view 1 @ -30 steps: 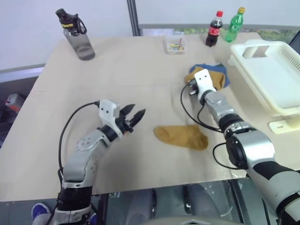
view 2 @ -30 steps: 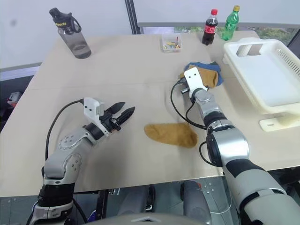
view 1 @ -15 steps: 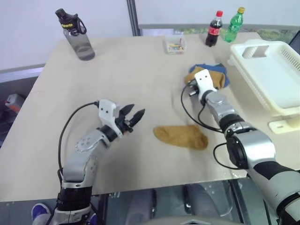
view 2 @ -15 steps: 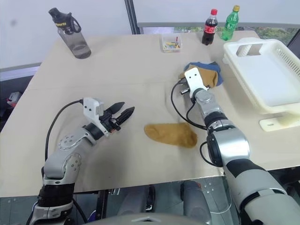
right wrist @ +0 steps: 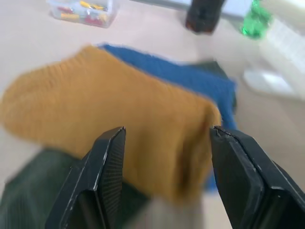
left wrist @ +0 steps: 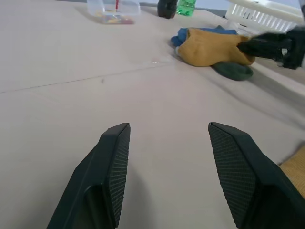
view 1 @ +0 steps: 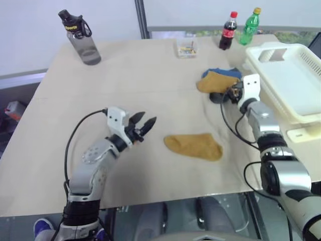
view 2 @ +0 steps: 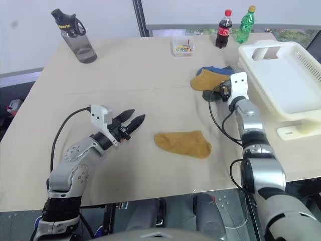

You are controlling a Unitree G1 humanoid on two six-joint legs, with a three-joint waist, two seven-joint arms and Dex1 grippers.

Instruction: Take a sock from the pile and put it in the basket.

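Right hand [view 1: 229, 95] had swung from the pile's [view 1: 220, 83] left side to its right, fingers now apart & empty, aimed at the sock [right wrist: 109, 114] atop it, upper right of frame. Grasp not made; basket [view 1: 296, 85] far right held no sock. Left hand [view 1: 145, 123] hung open over the bench [view 1: 150, 75].

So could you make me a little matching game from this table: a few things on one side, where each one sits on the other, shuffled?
Things:
1. mustard sock lying alone
2. white basket
3. grey water bottle
4. cola bottle

Places:
A. far left corner of the table
B. right edge of the table
C. middle of the table, between the two arms
D. far edge, beside the green bottle

Pairs: 1-C, 2-B, 3-A, 4-D
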